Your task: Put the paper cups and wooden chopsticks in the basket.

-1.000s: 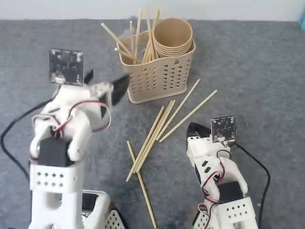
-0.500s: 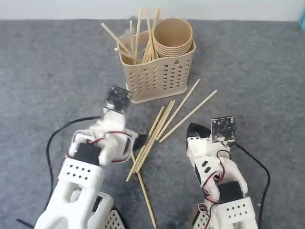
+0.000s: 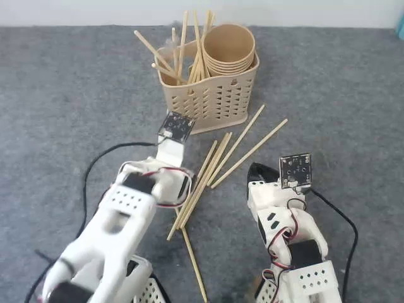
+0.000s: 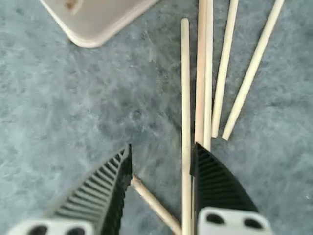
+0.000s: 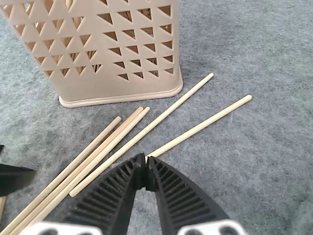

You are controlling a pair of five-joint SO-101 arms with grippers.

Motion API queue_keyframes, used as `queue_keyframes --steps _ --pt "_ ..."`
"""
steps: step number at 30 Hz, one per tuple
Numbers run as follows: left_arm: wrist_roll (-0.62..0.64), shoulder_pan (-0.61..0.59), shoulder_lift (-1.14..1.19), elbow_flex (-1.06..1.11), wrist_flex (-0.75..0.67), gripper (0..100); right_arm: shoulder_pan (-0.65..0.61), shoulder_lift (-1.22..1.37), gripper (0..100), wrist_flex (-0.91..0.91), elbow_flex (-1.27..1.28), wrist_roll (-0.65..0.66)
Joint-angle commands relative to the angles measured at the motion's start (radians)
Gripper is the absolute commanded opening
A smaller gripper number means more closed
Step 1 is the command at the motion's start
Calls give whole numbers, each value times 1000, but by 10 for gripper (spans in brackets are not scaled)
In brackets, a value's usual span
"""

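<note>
A beige basket (image 3: 211,101) at the back holds a stack of paper cups (image 3: 228,45) and several upright chopsticks (image 3: 183,53). More wooden chopsticks (image 3: 205,177) lie loose on the grey carpet in front of it. My left gripper (image 4: 161,161) hangs open low over these, its jaws either side of one long chopstick (image 4: 185,122) and the end of another (image 4: 151,203). In the high view the left gripper (image 3: 184,189) sits at the bundle's left edge. My right gripper (image 5: 145,165) rests shut and empty just short of the nearest sticks (image 5: 198,126).
The basket's corner (image 4: 93,19) lies just beyond the left gripper. The basket wall (image 5: 107,49) faces the right wrist camera. Both arm bases stand at the near edge. Bare carpet extends to the far left and far right.
The left arm has swung from beside the basket down and right, lowering its open gripper onto the loose chopsticks. The right arm has stayed still.
</note>
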Motion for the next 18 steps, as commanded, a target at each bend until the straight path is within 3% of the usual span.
queue_keyframes --steps 1,6,13,18 --pt "11 31 157 -111 -58 203 13 -19 8 5 15 5" --pt "12 44 334 -177 -129 203 13 -19 8 5 15 5" --pt "12 43 471 -297 -63 193 15 -19 8 5 15 5" --pt "8 55 486 -303 -63 8 16 -19 8 5 15 5"
